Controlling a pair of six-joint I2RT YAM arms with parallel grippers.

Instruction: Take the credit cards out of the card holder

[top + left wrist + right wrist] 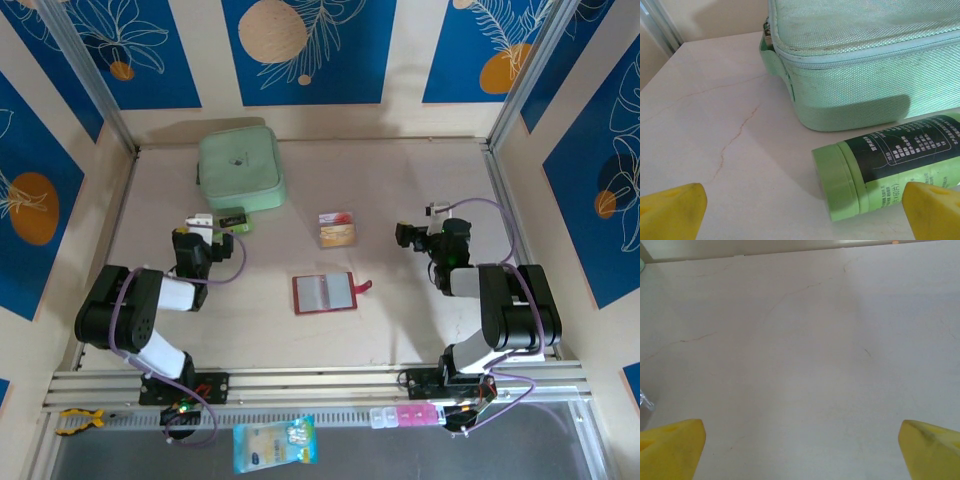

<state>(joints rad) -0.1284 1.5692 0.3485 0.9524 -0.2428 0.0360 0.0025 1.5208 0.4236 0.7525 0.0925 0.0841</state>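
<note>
My left hand and right hand are both spread wide, gripping nothing. The card holder lies open on the tabletop between them, apart from each. The credit cards lie just beyond it, perhaps two overlapping.

Your L gripper and R gripper: jaws spread wide. L arm, R arm folded, wrists fwd.

Mint-green zip case at far-left of tabletop; green tube w/ black label on its side just beside it. Blue/yellow packet below near rail.
</note>
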